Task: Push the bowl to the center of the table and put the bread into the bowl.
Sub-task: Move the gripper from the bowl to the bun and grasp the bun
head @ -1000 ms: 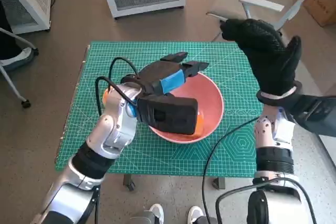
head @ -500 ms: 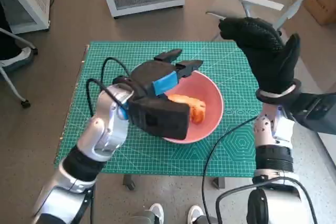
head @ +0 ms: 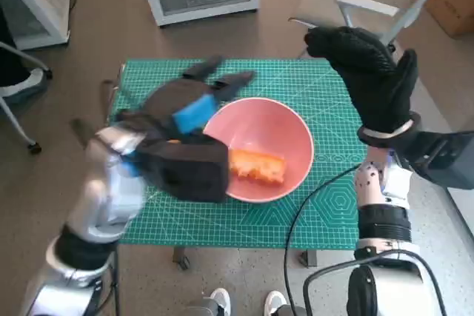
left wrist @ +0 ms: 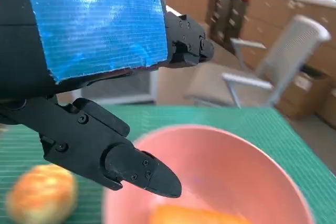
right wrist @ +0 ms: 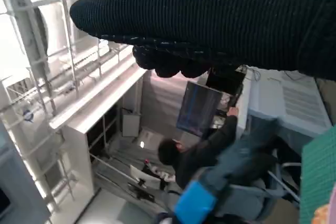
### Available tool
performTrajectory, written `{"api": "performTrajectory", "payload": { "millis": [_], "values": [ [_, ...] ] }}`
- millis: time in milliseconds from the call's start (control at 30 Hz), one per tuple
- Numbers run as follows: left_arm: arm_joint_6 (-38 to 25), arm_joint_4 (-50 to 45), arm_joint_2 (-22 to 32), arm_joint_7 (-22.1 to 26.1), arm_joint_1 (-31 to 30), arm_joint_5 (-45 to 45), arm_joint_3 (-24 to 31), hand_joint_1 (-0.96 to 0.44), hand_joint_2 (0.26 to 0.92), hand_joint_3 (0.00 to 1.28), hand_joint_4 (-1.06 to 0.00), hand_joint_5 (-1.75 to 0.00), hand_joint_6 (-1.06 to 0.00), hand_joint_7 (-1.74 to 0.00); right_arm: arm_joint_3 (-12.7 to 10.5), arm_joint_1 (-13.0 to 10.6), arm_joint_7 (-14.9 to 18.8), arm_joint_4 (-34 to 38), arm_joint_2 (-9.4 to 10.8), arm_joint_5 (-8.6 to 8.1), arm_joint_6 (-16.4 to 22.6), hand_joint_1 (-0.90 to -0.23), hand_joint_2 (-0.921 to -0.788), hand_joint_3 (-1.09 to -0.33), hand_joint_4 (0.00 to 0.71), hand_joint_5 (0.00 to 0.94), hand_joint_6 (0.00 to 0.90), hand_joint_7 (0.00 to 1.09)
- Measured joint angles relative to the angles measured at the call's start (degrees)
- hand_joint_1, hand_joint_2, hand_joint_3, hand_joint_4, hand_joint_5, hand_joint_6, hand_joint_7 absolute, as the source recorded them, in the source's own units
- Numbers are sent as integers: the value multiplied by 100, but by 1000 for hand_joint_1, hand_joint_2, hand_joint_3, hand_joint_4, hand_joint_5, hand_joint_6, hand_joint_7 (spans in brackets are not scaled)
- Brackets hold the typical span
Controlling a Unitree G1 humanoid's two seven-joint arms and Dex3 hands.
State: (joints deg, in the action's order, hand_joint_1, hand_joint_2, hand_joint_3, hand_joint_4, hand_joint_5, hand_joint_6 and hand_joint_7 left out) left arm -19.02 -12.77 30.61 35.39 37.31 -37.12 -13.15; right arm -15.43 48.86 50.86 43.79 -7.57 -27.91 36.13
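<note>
The bread (head: pixel 257 165) lies inside the bowl (head: pixel 295 135), which sits near mid-table (head: pixel 333 205). The left hand (head: pixel 185 109), spread and empty, hangs beside the bowl; best lifted clear without knocking its rim. The right hand (head: pixel 370 79) is raised, holding nothing.

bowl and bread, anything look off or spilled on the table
Nothing stands out. The pink bowl sits upright near the middle of the green mat, with the bread lying inside it, nothing spilled. A round peach lies on the mat outside the bowl, beside the left hand.
</note>
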Motion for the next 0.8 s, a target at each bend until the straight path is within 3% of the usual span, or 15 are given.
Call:
{"api": "performTrajectory", "payload": {
  "millis": [433, 800],
  "values": [
    [-554, -520, 605, 202, -404, 77, 866, -480, 787, 1, 1, 1, -215, -34, -53, 114, 142, 163, 9, -96, 37, -624, -921, -749, 211, 2, 31, 536],
    [-1144, -601, 728, 316, -658, 110, 967, -367, 755, 1, 0, 0, -222, -27, -61, 211, 200, 254, 63, -116, 38, -624, -921, -756, 210, 1, 28, 542]
  ]
}}
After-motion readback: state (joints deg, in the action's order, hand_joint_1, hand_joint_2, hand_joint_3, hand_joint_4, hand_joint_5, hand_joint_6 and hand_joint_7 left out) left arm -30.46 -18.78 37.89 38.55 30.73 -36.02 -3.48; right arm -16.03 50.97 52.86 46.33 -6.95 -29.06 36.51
